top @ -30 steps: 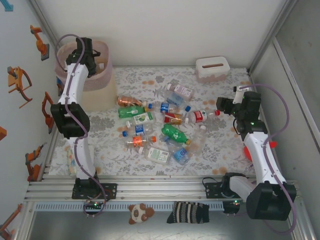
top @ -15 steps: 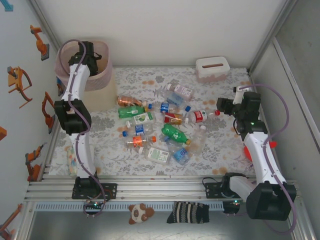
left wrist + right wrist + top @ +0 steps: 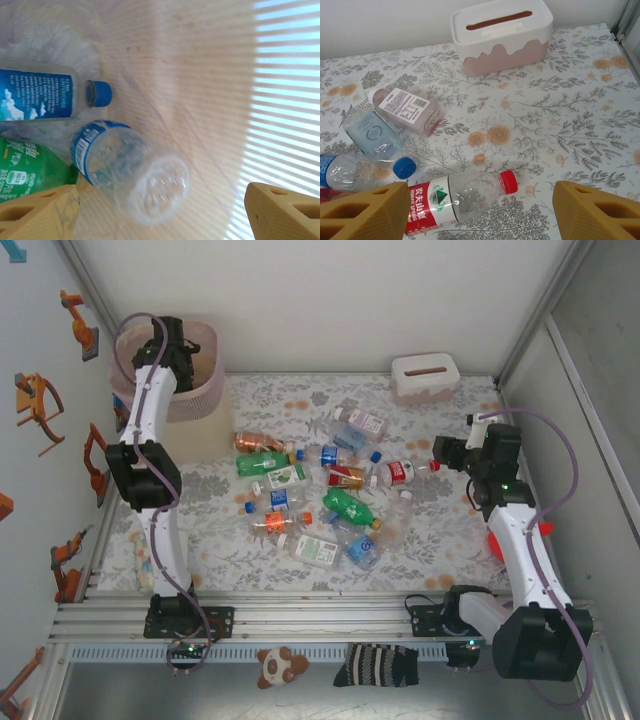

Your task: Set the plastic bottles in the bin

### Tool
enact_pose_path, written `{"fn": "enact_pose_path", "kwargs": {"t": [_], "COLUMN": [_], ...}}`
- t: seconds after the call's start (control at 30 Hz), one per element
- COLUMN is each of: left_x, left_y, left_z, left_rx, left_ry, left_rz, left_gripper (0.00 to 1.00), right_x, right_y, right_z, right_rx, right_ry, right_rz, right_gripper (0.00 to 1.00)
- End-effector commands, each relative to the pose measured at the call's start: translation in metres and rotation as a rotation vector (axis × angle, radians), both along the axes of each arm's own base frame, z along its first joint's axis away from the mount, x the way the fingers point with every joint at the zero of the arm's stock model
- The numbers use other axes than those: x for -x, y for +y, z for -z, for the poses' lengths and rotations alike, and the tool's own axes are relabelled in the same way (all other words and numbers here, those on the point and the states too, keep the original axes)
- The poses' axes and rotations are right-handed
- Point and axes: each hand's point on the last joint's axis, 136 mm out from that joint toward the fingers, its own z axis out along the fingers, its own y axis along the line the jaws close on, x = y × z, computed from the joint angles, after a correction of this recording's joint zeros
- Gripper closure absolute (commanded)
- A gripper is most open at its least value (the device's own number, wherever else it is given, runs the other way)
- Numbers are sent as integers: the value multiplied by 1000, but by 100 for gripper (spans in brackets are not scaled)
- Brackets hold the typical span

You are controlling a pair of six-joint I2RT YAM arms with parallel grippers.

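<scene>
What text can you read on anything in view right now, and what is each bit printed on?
"农夫山泉" and "NONGFU SPRING": red label of the red-capped clear bottle.
Blue-labelled bottle in the bin: white print, too blurred to read.
Green-labelled bottle beside it: white characters, not legible.
Pink-tinted bottle: white label's fine print, too small to read.
White-pink slotted box: no text.

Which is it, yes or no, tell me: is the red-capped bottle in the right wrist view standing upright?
No, the red-capped bottle lies on its side on the floral tablecloth, its cap pointing to the right of the picture.
</scene>
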Motion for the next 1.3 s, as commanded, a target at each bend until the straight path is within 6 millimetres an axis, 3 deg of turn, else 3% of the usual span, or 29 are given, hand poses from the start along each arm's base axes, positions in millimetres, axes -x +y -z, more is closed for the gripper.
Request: {"fn": "enact_pose_path", "kwargs": {"t": [0.0, 0.23, 0.37, 0.53, 0.67, 1.0, 1.1, 1.27], "left_x": [10, 21, 30, 53, 86, 160, 175, 189], "left_y": [-9, -36, -64, -103, -125, -149, -152, -155], "left_z": [-75, -123, -150, -167, -155, -91, -75, -71], "left_rx": [-41, -140, -217, -326, -429, -479, -490, -516], "left_ry": [-151, -277, -364, -414, -374, -319, -303, -310], "left_rz": [85, 288, 485, 752, 938, 1236, 1293, 1333], "left_gripper": [15, 17, 18, 18, 19, 20, 20, 22], "right_x": [0, 4, 8, 17, 31, 66, 74, 82], "right_y": [11, 27, 38, 54, 66, 84, 90, 99], "right_z": [-3, 19, 29, 49, 72, 125, 137, 156], "right_rx": [-47, -130, -167, -222, -258, -307, -320, -336], "right_ry": [45, 203, 292, 439, 549, 749, 792, 860], "right_rz": [-23, -22, 12, 28, 29, 10, -7, -35], "right_gripper": [27, 29, 30, 34, 35, 32, 30, 29]}}
